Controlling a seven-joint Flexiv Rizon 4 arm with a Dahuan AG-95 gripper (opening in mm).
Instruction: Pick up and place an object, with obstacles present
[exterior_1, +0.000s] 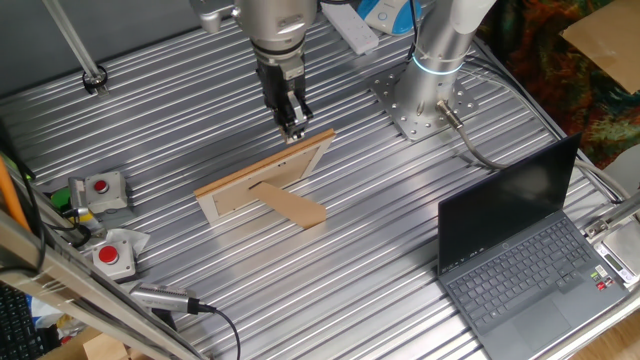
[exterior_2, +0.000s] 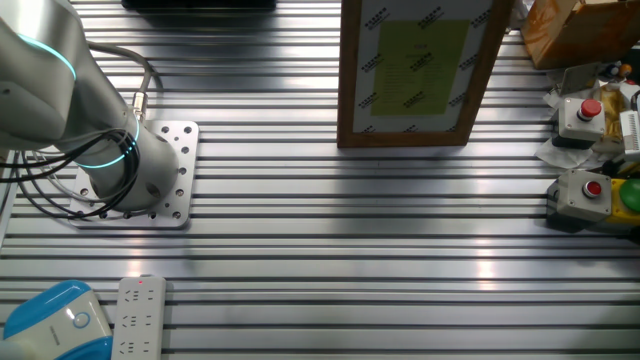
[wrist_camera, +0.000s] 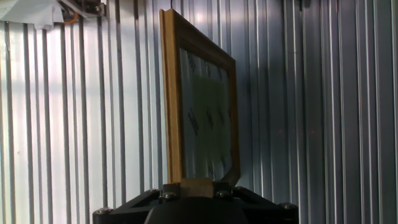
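Note:
My gripper (exterior_1: 293, 126) hangs fingers-down over the far top edge of the picture frame (exterior_1: 265, 178). The frame stands propped on its brown cardboard flap (exterior_1: 295, 207). In the hand view the frame's tan wooden top edge shows between the jaws, which are a little open. The frame also shows front-on in the other fixed view (exterior_2: 415, 70), where the gripper is out of view.
An open dark grey laptop (exterior_1: 520, 250) stands at the right front. Two red-button boxes (exterior_1: 100, 190) (exterior_1: 112, 255) sit at the left. The arm's base plate (exterior_1: 425, 105) is behind the frame. A white power strip (exterior_2: 138, 315) lies near the base.

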